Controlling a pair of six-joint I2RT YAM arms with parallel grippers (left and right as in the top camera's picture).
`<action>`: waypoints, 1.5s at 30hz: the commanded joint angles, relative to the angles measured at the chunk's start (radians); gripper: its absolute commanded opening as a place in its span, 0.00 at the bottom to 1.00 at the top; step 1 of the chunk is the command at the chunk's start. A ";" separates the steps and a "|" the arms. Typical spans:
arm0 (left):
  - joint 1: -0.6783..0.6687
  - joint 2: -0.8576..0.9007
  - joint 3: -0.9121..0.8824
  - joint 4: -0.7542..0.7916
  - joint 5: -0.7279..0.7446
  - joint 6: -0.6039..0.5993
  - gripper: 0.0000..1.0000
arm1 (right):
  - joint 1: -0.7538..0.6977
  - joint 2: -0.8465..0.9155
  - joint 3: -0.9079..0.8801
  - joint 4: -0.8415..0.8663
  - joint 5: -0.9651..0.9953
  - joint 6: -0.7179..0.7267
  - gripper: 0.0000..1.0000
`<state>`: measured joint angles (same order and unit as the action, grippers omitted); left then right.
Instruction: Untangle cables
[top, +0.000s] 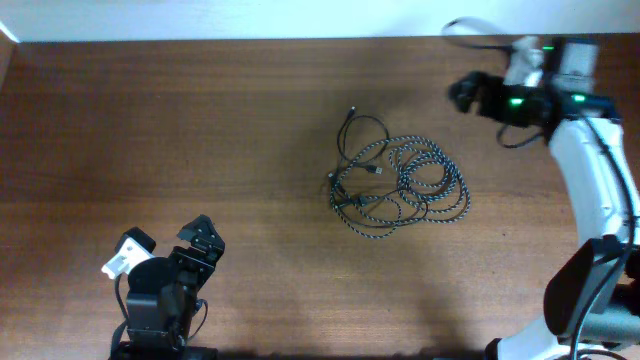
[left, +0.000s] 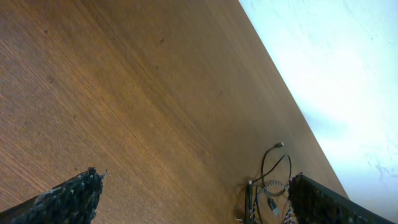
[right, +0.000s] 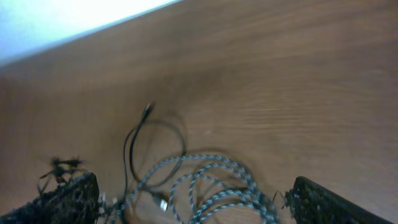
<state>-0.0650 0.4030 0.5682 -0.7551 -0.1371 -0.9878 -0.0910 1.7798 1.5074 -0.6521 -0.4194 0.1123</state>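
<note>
The braided black-and-white speckled cable lies coiled in several loops at the table's middle, tangled with the thin plain black cable, whose plug end points to the far side. Both show in the right wrist view, the braided cable and the black cable, and small in the left wrist view. My left gripper is open and empty at the near left, far from the cables. My right gripper is open and empty, raised at the far right, above and beyond the coil.
The wooden table ends at a white wall along its far edge. The right arm's white body runs down the right side. The left arm's base sits at the near left edge.
</note>
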 joint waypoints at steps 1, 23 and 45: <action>0.003 -0.002 0.001 0.001 -0.001 0.012 0.99 | 0.171 -0.006 -0.048 -0.093 0.433 -0.327 0.99; 0.003 -0.002 0.001 -0.046 0.000 0.007 0.99 | 0.302 -0.095 -0.112 -0.076 -0.005 -0.292 0.84; 0.002 -0.002 0.001 -0.039 0.162 -0.037 0.99 | 0.333 -0.361 0.474 -0.400 -0.703 -0.639 0.04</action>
<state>-0.0650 0.4038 0.5682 -0.8005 -0.0685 -0.9997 0.2375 1.4429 1.9713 -1.1015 -1.0859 -0.5167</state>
